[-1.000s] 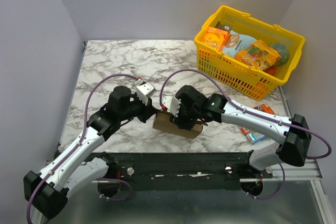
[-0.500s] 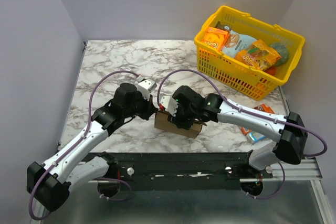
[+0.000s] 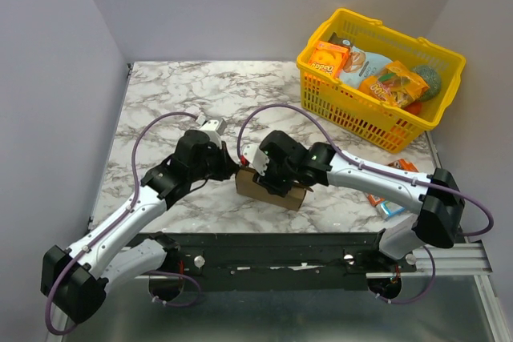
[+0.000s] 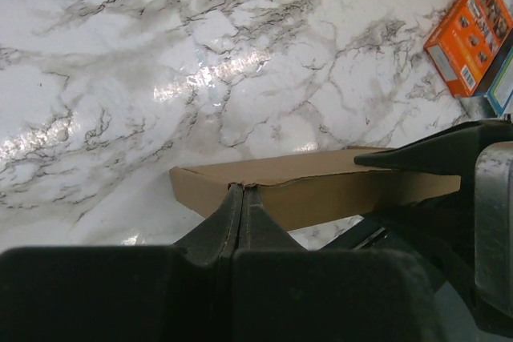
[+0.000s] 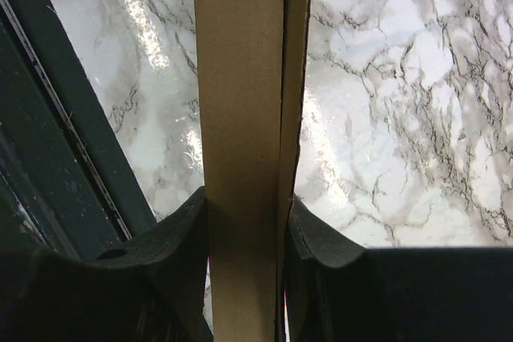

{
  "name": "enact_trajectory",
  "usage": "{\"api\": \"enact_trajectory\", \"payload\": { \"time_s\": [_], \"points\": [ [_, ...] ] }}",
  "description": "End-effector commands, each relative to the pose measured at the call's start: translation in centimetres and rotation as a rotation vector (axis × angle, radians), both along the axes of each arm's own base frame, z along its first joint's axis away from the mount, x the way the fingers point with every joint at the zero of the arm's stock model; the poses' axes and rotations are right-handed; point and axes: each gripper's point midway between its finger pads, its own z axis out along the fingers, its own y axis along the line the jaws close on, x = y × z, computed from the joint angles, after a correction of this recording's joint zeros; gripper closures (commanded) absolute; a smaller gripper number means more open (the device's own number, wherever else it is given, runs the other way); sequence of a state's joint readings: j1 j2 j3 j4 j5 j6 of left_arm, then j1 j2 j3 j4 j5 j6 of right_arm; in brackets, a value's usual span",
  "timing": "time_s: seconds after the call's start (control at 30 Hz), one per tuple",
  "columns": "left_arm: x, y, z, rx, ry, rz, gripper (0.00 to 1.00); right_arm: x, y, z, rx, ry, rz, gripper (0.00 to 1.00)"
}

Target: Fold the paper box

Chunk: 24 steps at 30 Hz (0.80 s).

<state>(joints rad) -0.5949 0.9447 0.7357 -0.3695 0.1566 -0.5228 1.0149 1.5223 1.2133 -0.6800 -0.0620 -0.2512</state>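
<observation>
Paper box [image 3: 293, 195] — one — in right end effector [image 5: 244, 202]; left end effector [image 4: 242, 191] touching.

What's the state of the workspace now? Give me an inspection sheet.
Surface: marble-pattern table, glossy, nothing spilled seen.
Job's things: brown paper box near the front edge, between both arms.
Clutter: yellow basket of snack packs, far right; orange snack box on the table by the right arm.
Grippers: left gripper shut, tips at the box's edge; right gripper shut on the box, one of its fingers on each side.
Cables: purple cables arch over both arms, no snag seen.
Surroundings: plain grey walls; black rail at the near edge.
</observation>
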Motion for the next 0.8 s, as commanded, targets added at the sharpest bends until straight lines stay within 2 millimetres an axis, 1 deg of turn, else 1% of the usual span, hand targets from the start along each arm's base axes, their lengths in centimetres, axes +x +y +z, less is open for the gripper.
{"api": "enact_trajectory", "payload": {
  "time_s": [0.0,0.13,0.17,0.2,0.23,0.27,0.33,0.37,0.63,0.67,0.77],
  "points": [
    [-0.3,-1.2,1.8,-0.148,0.034,0.052,1.00,1.1,-1.7,-2.3,-0.111,-0.018,-0.049,0.61],
    [-0.6,-1.1,1.5,-0.161,0.043,0.056,1.00,1.3,-1.7,-2.1,-0.107,-0.028,-0.057,0.61],
    [-0.8,-1.0,0.7,-0.155,0.053,0.057,1.00,1.3,-1.6,-2.1,-0.105,-0.028,-0.060,0.61],
    [-1.0,-1.0,0.5,-0.155,0.054,0.053,1.00,1.3,-1.6,-2.1,-0.104,-0.030,-0.059,0.61],
    [-1.0,-1.1,0.7,-0.169,0.036,0.044,1.00,1.4,-1.6,-2.1,-0.105,-0.031,-0.063,0.61],
    [-1.2,-1.0,-0.2,-0.163,0.044,0.039,1.00,1.3,-1.7,-2.2,-0.107,-0.031,-0.064,0.61],
    [-1.4,-1.0,-0.4,-0.173,0.025,0.029,1.00,1.3,-1.6,-2.1,-0.102,-0.030,-0.064,0.61],
    [-1.6,-0.8,-1.1,-0.161,0.026,0.028,1.00,1.2,-1.7,-2.2,-0.105,-0.027,-0.065,0.61],
    [-1.5,-0.2,-2.0,-0.123,-0.032,0.019,1.00,1.2,-1.7,-2.1,-0.097,-0.029,-0.065,0.61],
    [-1.6,0.0,-2.5,-0.113,-0.029,0.022,1.00,1.2,-1.7,-2.0,-0.095,-0.029,-0.065,0.61],
    [-1.9,0.0,-3.1,-0.082,-0.047,-0.001,1.00,1.2,-1.6,-1.9,-0.089,-0.031,-0.062,0.61]
  ]
}}
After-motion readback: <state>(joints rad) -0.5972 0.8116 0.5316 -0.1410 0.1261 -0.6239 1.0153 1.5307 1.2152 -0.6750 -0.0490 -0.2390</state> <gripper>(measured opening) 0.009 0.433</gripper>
